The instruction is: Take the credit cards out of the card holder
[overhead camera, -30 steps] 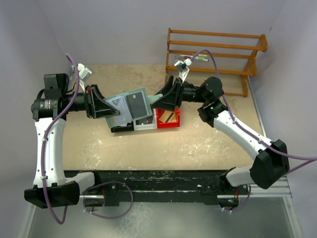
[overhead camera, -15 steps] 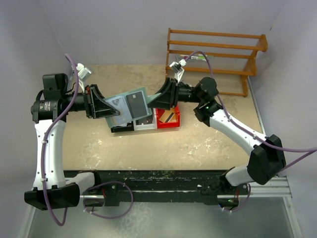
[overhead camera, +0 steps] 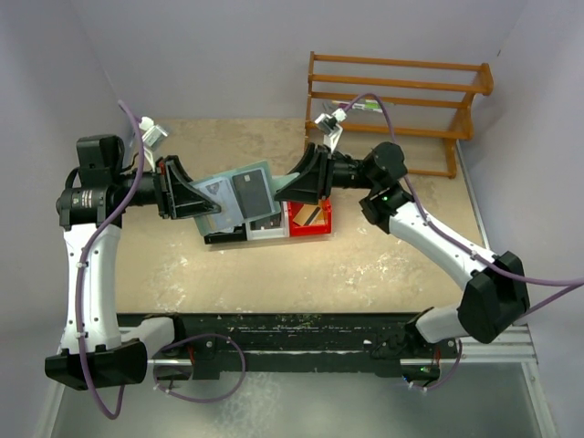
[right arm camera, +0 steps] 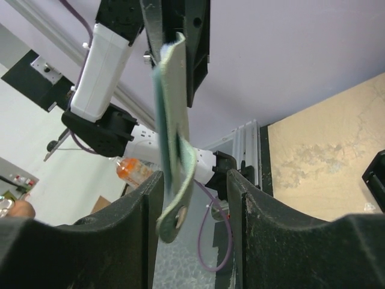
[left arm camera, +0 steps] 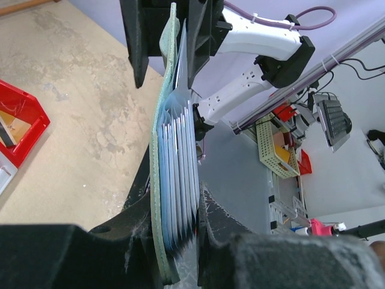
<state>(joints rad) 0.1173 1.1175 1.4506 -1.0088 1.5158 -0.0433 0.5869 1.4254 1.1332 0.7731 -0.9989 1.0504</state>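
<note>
The grey-green card holder (overhead camera: pixel 239 193) hangs in the air above the bins, pinched at its left end by my left gripper (overhead camera: pixel 215 203). In the left wrist view the holder (left arm camera: pixel 157 180) stands edge-on with several light blue credit cards (left arm camera: pixel 180 168) fanned inside it, and my left gripper (left arm camera: pixel 174 201) is shut on the stack. A grey card (overhead camera: pixel 253 189) shows on the holder's face. My right gripper (overhead camera: pixel 283 187) is at the holder's right end. Its jaws stand open around the holder's snap flap (right arm camera: pixel 177 208), with a gap to the right finger (right arm camera: pixel 258 223).
Under the holder sits a row of small bins on the table: black (overhead camera: pixel 224 237), white (overhead camera: pixel 266 230) and red (overhead camera: pixel 312 217), the red one with something flat in it. A wooden rack (overhead camera: pixel 398 100) stands at the back right. Purple cables loop off both wrists.
My right gripper has stayed at the holder's right end and its jaws have narrowed around the flap. The left gripper and holder have stayed put.
</note>
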